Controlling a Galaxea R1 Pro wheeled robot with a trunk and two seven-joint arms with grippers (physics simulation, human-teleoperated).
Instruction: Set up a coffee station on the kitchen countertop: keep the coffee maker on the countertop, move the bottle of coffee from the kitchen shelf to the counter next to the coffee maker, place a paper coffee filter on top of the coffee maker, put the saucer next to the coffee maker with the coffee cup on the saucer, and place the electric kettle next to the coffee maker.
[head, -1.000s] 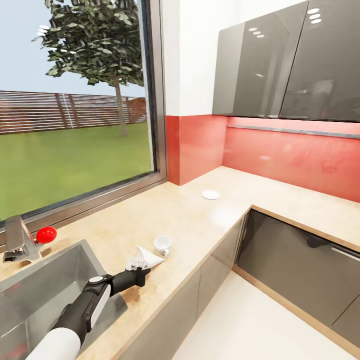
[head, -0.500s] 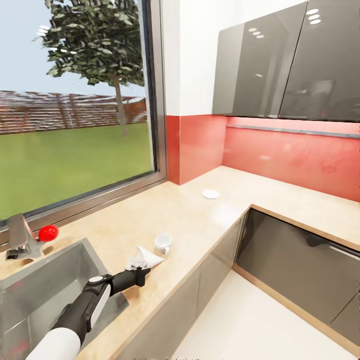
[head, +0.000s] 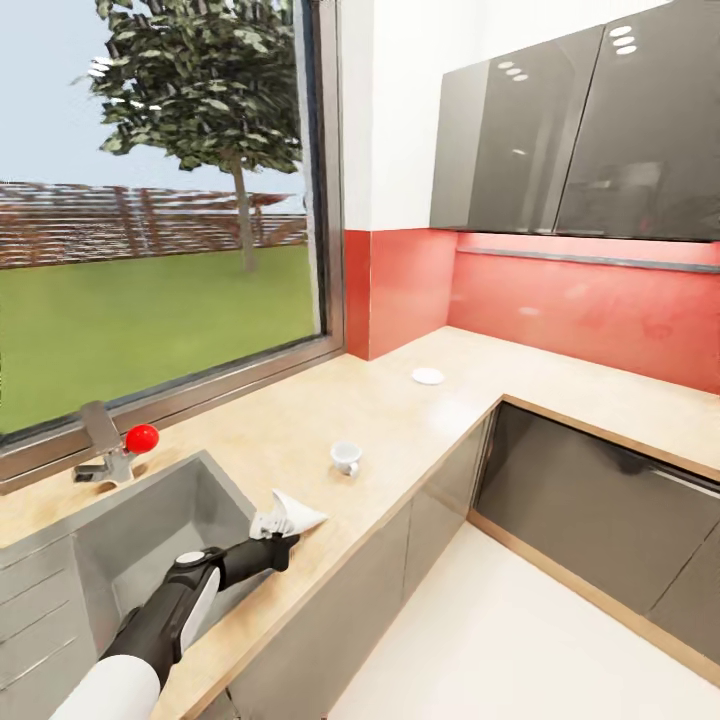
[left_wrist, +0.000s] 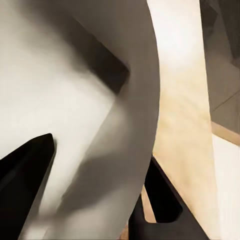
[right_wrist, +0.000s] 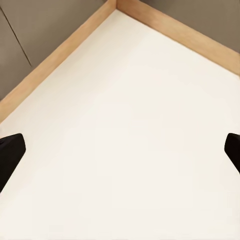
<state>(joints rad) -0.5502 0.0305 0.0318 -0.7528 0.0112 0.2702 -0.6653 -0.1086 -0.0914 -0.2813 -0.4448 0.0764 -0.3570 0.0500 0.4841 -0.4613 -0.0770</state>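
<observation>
My left gripper (head: 272, 527) is shut on the paper coffee filter (head: 293, 513), a white cone held just above the kitchen countertop (head: 400, 420) beside the sink. In the left wrist view the filter (left_wrist: 75, 100) looms close between the black fingers (left_wrist: 160, 200). The tiny white coffee cup (head: 346, 457) stands upright on the counter a little beyond the filter. The saucer (head: 427, 376) lies farther back near the red corner wall. My right gripper (right_wrist: 120, 150) hangs open over the white floor. The coffee maker, bottle of coffee, electric kettle and kitchen shelf are out of view.
A steel sink (head: 130, 530) sits inset under my left arm, with a faucet (head: 103, 445) and red knob (head: 141, 437) by the window. The counter turns a corner at the right over dark-grey cabinets (head: 590, 490). Glossy wall cupboards (head: 570, 130) hang above.
The whole view has shifted, so the camera has moved. More of the sink shows, and the cup now stands farther from the filter. My left gripper still holds the filter.
</observation>
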